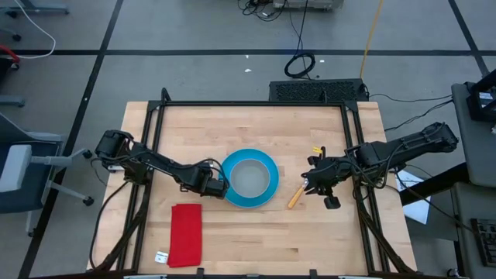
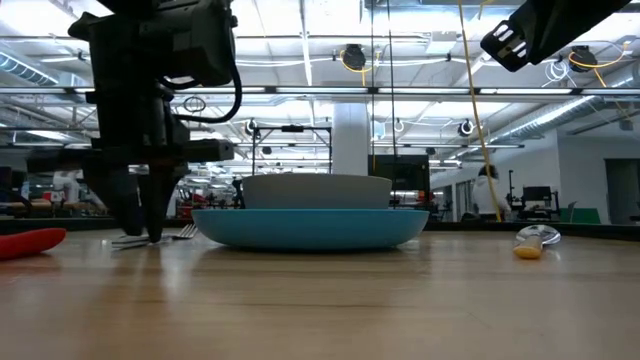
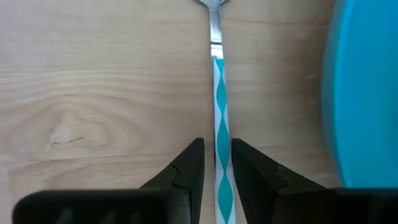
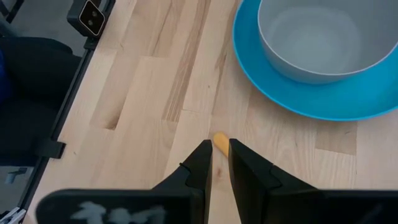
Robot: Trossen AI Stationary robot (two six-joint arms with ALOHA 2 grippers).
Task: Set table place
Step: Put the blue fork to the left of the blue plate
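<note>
The left arm reaches in from the left, its tool (image 1: 218, 184) low near the middle with the fingers (image 3: 189, 171) slightly parted. The right arm reaches in from the right, its tool (image 1: 312, 182) raised, fingers (image 4: 202, 163) narrowly apart.

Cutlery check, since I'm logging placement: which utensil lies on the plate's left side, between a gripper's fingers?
The fork, with its teal-patterned handle between the left gripper fingers. The orange-handled spoon lies right of the blue plate.

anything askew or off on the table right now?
Nothing spilled or damaged. The orange-handled metal spoon lies slanted to the right of the round blue plate, not squared to it. The grey bowl sits centred on the plate. The thin silver fork lies between the left gripper's fingers.
</note>
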